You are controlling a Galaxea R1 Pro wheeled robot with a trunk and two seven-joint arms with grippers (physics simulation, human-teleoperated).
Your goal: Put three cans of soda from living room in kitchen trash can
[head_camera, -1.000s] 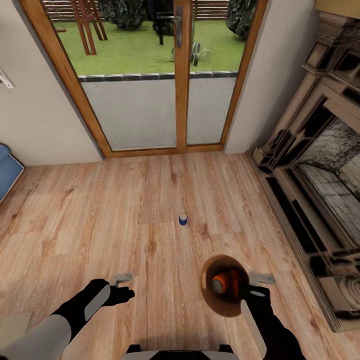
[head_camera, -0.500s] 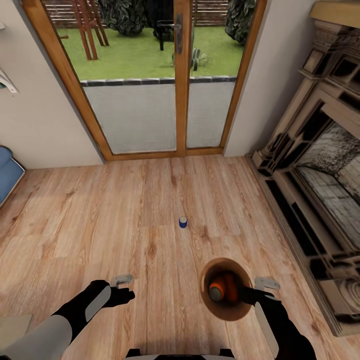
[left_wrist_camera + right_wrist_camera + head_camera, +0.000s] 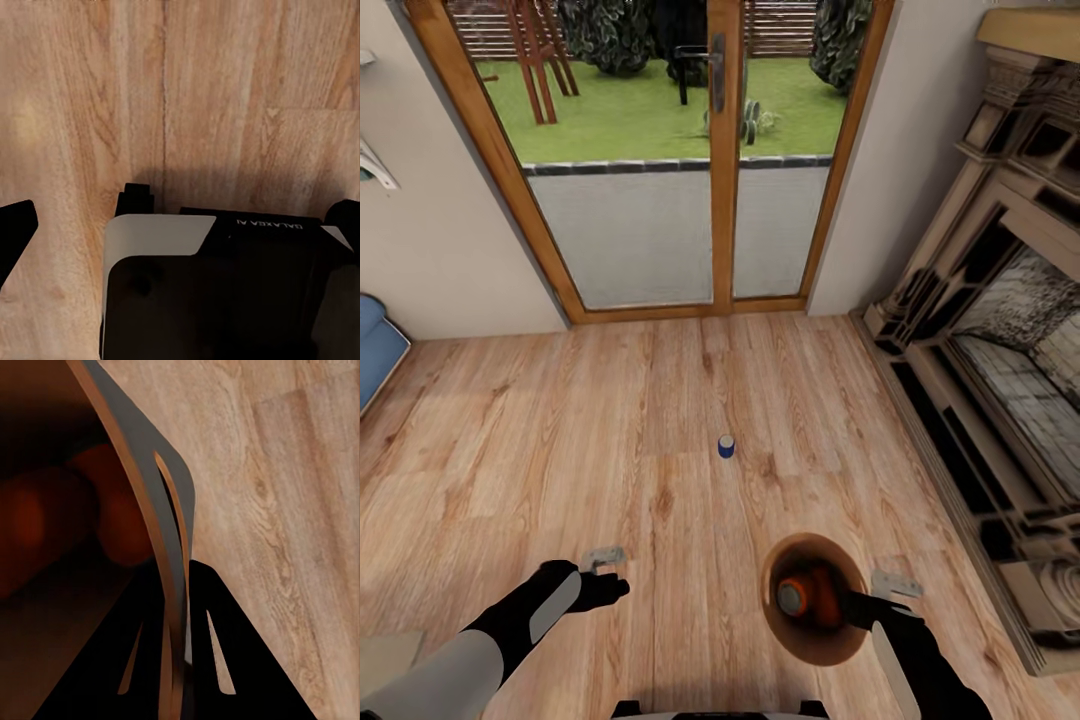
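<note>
A dark blue can of soda point(image 3: 726, 446) stands upright on the living room's wood floor, ahead of both arms. The copper-brown tash can point(image 3: 822, 652) hangs low at the right, tilted so its dark inside faces me. An orange can point(image 3: 810, 598) with a grey top lies in it. My right gripper point(image 3: 870, 600) is shut on the bin's rim beside the handle slot. In the right wrist view the bin wall point(image 3: 139, 472) runs between the fingers, with orange can shapes point(image 3: 112, 510) dim behind it. My left gripper point(image 3: 605, 572) is open and holds nothing, low at the left.
Wood-framed glass doors point(image 3: 660, 200) close off the far wall. An ornate fireplace point(image 3: 1000, 350) lines the right side. A blue sofa corner point(image 3: 375, 345) pokes in at the left. The left wrist view looks down at plank floor and my own base point(image 3: 217, 292).
The right gripper has drawn the bin slightly nearer and tipped it, shifting the orange can inside. The camera moved a little. The blue can and left arm stayed put.
</note>
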